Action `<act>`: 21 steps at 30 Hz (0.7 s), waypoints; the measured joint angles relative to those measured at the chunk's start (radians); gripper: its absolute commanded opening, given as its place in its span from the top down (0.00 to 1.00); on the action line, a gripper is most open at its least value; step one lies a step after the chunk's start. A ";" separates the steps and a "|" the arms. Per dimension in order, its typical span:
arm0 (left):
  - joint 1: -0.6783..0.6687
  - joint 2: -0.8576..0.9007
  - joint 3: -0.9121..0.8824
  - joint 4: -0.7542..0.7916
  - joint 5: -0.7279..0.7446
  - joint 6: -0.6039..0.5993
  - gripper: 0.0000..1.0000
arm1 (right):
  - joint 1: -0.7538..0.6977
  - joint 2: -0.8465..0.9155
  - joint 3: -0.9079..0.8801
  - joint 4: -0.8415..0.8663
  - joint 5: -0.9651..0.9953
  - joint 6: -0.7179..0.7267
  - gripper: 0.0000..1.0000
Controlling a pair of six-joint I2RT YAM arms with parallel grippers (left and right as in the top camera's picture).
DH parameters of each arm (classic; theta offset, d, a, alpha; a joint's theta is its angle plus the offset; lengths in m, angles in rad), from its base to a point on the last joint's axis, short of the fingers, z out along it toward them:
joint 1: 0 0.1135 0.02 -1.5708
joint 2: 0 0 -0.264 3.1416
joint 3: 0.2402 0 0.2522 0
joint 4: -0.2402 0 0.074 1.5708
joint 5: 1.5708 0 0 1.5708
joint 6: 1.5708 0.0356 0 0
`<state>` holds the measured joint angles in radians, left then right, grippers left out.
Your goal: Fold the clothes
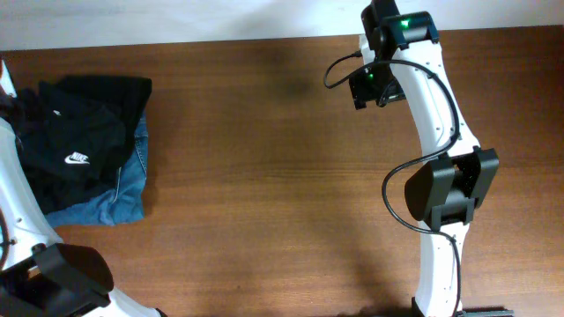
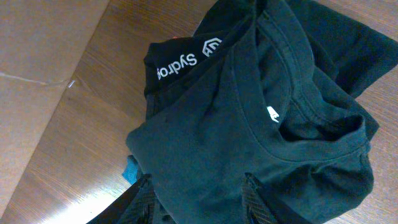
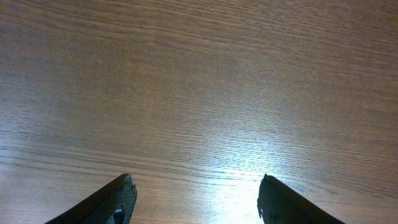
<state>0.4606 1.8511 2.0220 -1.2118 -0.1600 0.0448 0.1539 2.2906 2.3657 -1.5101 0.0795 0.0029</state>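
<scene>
Left hand [image 2: 198, 186]: parted, over black T-shirt [image 2: 205, 124] | right hand [image 3: 196, 186]: spread, empty, above table [image 3: 199, 81]

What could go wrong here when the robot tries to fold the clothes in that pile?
The black T-shirt lies bunched on a lettered black garment and blue denim, so the left gripper, jaws apart well above it, might pinch several layers and drag the pile. Black on black may also hide the edges. The right gripper is open over bare table, far from the pile.
</scene>
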 measured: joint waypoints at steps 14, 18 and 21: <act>0.001 0.000 0.000 0.042 0.101 0.000 0.53 | 0.000 0.000 0.000 -0.001 0.033 0.000 0.33; 0.003 0.000 0.000 0.133 0.275 0.005 0.53 | 0.000 0.000 0.000 -0.001 0.063 0.000 0.33; 0.005 0.006 0.001 0.169 0.386 0.003 0.53 | -0.002 0.000 0.000 -0.002 0.074 0.000 0.33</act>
<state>0.4656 1.8572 2.0228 -1.0424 0.2264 0.0483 0.1520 2.2906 2.3657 -1.5116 0.1535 0.0029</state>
